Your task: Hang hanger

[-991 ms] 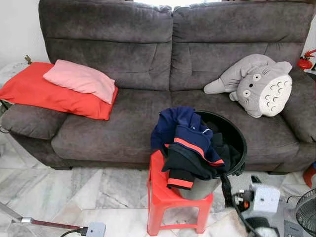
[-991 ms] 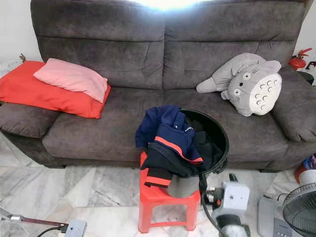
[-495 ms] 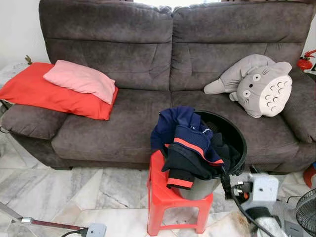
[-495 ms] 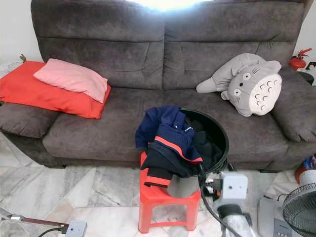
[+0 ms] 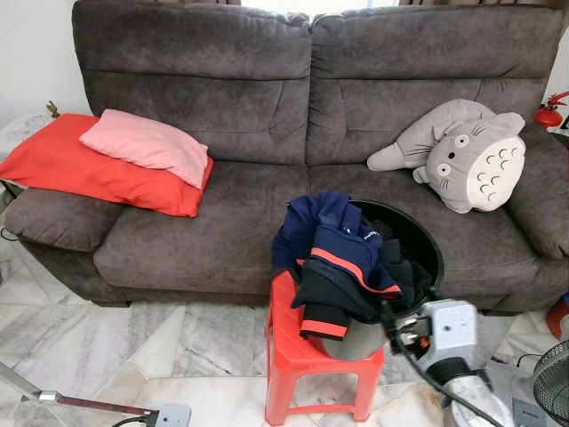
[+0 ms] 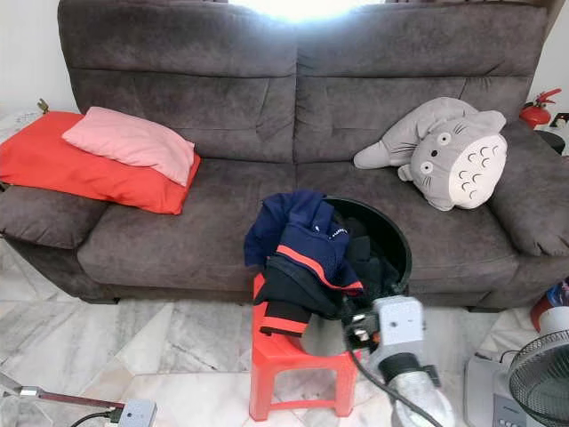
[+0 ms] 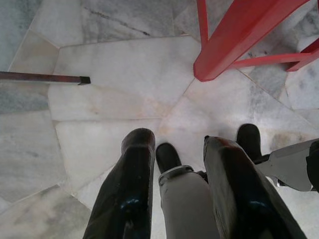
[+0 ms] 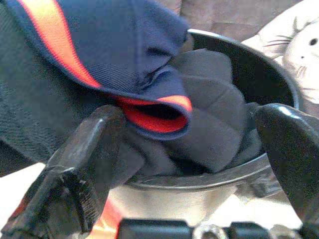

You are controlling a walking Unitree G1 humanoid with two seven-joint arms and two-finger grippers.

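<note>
Oddly, no hanger can be made out; what stands before the robot is a round black plastic basket (image 5: 418, 258) on a small red plastic stool (image 5: 293, 351), heaped with dark clothes, a navy jacket with orange-red stripes (image 5: 333, 253) spilling over its near rim. If a hanger lies in that heap it is hidden. A hanger would likely be light and stiff, best taken by its neck or a shoulder bar; the cloth around it is soft and limp and could snag on it and drag along, so a pull should be slow.

The right gripper (image 8: 189, 144) is at the basket's near rim, its two black fingers (image 8: 84, 154) spread wide with the folded jacket edge and grey cloth between them, holding nothing. In the head views its silver wrist shows just beside the basket's front. The left gripper (image 7: 177, 169) hangs low over the pale marble floor (image 7: 99, 99), near a stool leg; its fingers stand apart and are empty.

Compared with a second ago, the right arm has risen and moved leftward, from beside the stool up against the basket rim. The grey fabric sofa (image 5: 222, 133), the pink pillow on the red cushion (image 5: 147, 147) and the grey plush toy (image 5: 467, 151) lie as before
</note>
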